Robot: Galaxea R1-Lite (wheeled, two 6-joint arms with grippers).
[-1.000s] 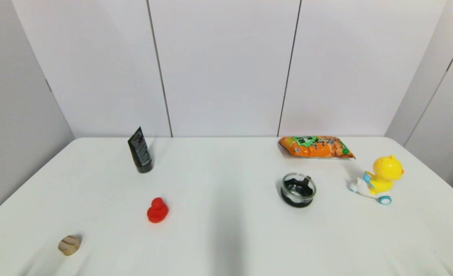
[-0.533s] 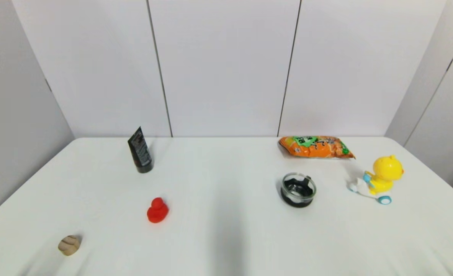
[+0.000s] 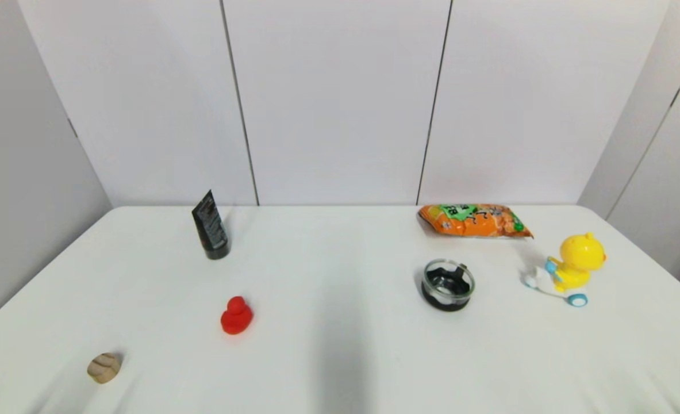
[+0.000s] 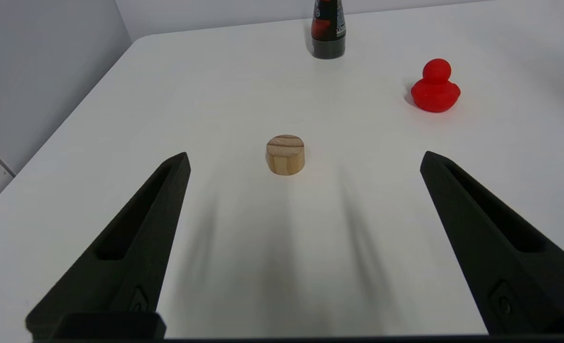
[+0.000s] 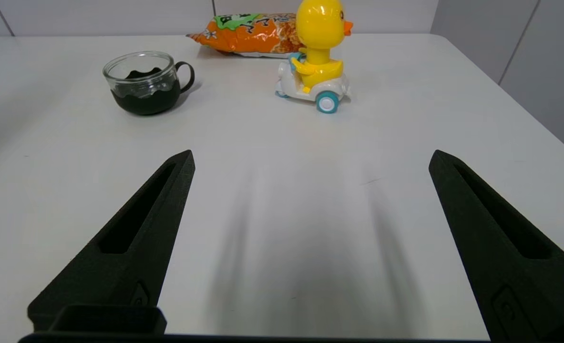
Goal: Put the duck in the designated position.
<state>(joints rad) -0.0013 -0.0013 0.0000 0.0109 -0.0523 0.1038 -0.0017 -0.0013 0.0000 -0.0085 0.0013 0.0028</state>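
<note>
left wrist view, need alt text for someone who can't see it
The open left gripper hangs over a white table, holding nothing. Ahead sit a small round wooden block, a small red rubber duck and an upright black tube.

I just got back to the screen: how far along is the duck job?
Nothing looks done yet. The red duck sits untouched on the white table, between the black tube and the wooden block. Nothing is in hand: the left gripper and right gripper are both open and empty, low over the table's near edge. Reaching, grasping and placing all remain.
</note>
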